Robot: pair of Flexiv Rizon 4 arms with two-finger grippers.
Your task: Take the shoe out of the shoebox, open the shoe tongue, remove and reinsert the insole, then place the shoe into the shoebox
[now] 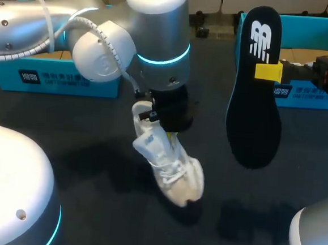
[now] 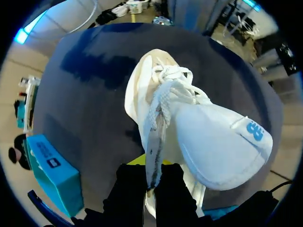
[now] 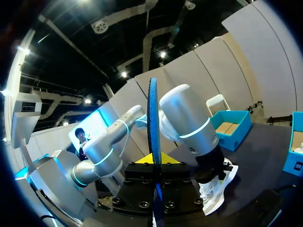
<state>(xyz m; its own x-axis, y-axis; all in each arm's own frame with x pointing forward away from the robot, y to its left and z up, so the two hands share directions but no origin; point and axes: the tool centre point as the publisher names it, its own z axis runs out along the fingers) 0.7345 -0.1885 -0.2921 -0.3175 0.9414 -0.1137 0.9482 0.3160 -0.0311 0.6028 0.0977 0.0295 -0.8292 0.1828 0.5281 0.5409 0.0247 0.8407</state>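
My left gripper (image 1: pixel 164 128) is shut on the white shoe (image 1: pixel 172 165) at its heel end and holds it toe-down just above the dark table. In the left wrist view the shoe (image 2: pixel 156 94) hangs ahead of the left gripper (image 2: pixel 149 182), its collar edge pinched between the black fingers and its padded tongue (image 2: pixel 222 146) folded out. My right gripper (image 1: pixel 268 71) is shut on the black insole (image 1: pixel 254 118) and holds it upright in the air, logo side showing. In the right wrist view the insole (image 3: pixel 153 123) stands edge-on in the right gripper (image 3: pixel 155 166).
An open blue shoebox (image 1: pixel 54 77) sits at the back left behind my left arm. A second blue box (image 1: pixel 305 91) stands at the back right behind the insole. My arms' round bases fill the near corners.
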